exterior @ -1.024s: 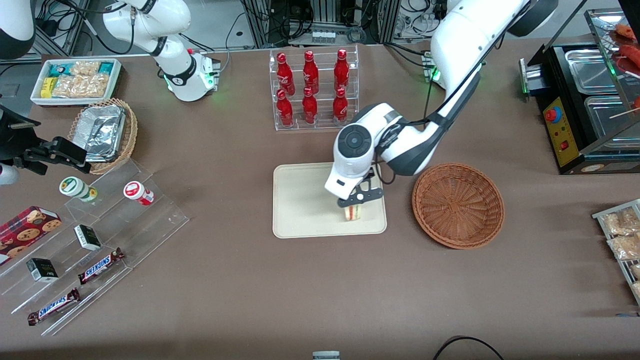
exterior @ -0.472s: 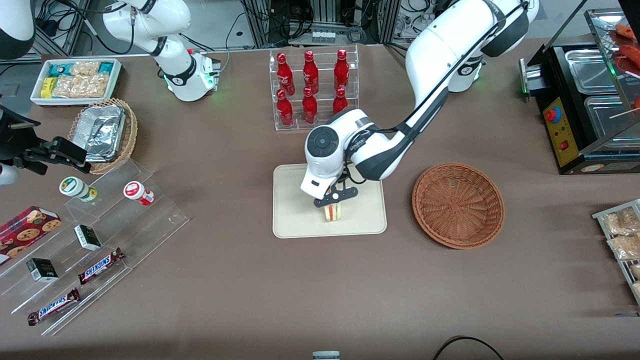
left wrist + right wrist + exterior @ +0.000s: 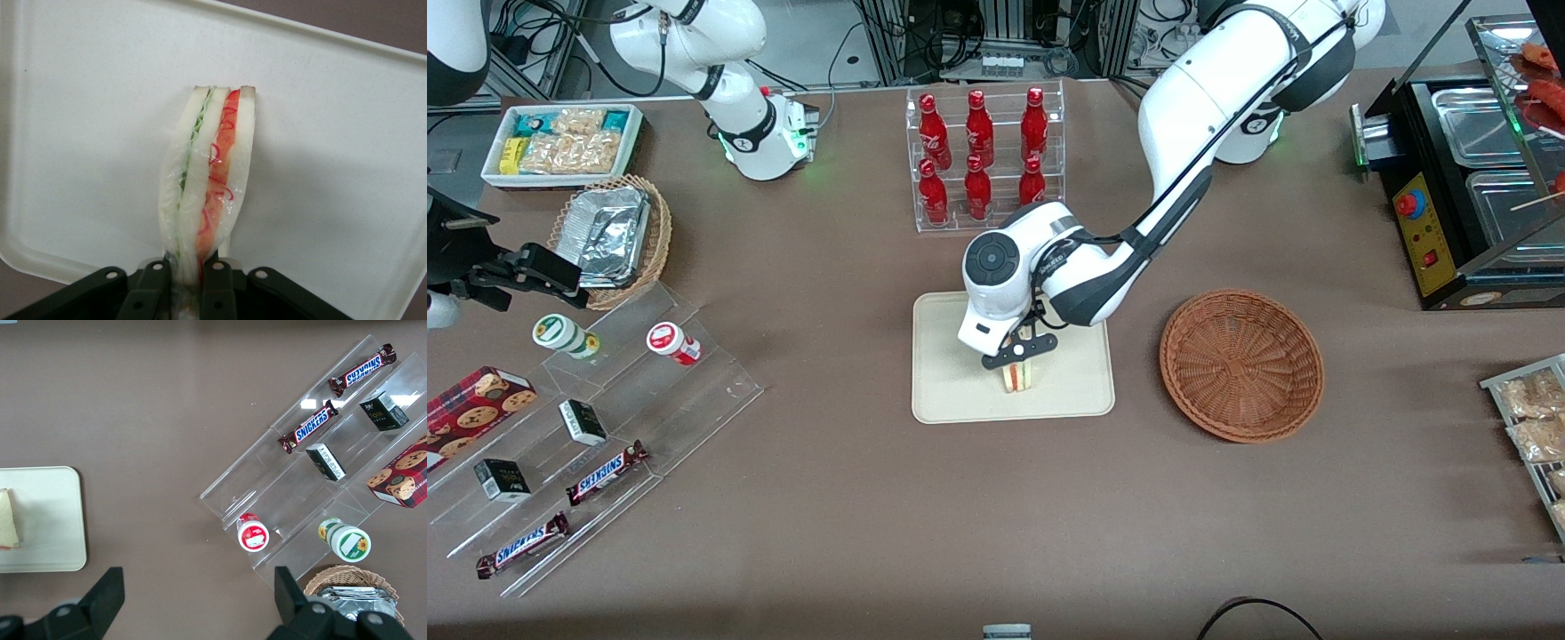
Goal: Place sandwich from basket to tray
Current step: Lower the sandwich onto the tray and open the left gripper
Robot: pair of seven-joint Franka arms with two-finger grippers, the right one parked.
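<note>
My gripper (image 3: 1018, 354) hangs over the cream tray (image 3: 951, 391), its fingers (image 3: 155, 283) shut on the sandwich (image 3: 1020, 377). The wrapped wedge (image 3: 208, 173) shows white bread with green and red layers and stands on edge against the tray surface (image 3: 333, 167). Whether it rests on the tray or hangs just above it I cannot tell. The right wrist view catches a corner of the sandwich (image 3: 8, 520) on the tray (image 3: 50, 520). Beside the tray, toward the working arm's end, lies the reddish-brown basket (image 3: 1241, 364), with nothing in it.
A clear rack of red bottles (image 3: 983, 156) stands farther from the front camera than the tray. Toward the parked arm's end are an acrylic stand with snack bars and cups (image 3: 587, 427), a tan basket of foil containers (image 3: 612, 238) and a white snack bin (image 3: 562, 142).
Over the second the arm carried the sandwich across the tray, away from the basket, to about the tray's middle. In the last half second it barely moved.
</note>
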